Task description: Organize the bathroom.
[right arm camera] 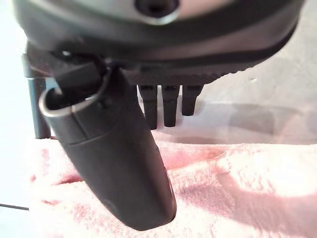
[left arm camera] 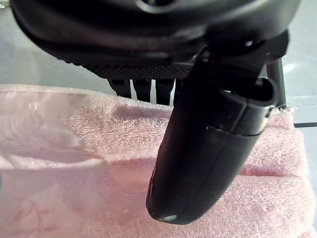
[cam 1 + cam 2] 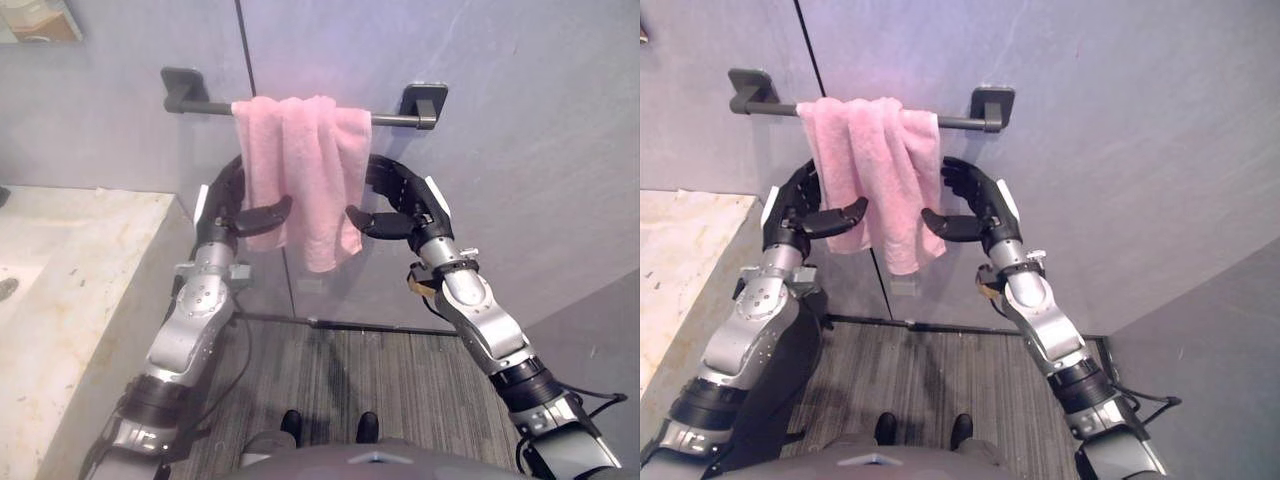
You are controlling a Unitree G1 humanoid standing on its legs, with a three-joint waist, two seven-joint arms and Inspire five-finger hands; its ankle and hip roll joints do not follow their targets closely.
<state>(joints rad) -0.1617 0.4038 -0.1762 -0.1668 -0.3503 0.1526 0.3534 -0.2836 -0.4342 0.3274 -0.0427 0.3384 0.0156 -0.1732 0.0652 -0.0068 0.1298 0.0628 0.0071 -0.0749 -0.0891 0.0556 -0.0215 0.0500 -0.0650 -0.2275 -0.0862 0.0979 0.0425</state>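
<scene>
A pink towel (image 3: pixel 300 175) is hanging over the wall rail (image 3: pixel 395 120) while the left hand (image 3: pixel 235 205) and right hand (image 3: pixel 400 205) are flanking it, fingers uncurled, gripping nothing

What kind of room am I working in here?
Most likely a bathroom: a pink towel hangs over a dark wall-mounted towel bar, and a pale stone-look counter runs along the robot's left.
</scene>
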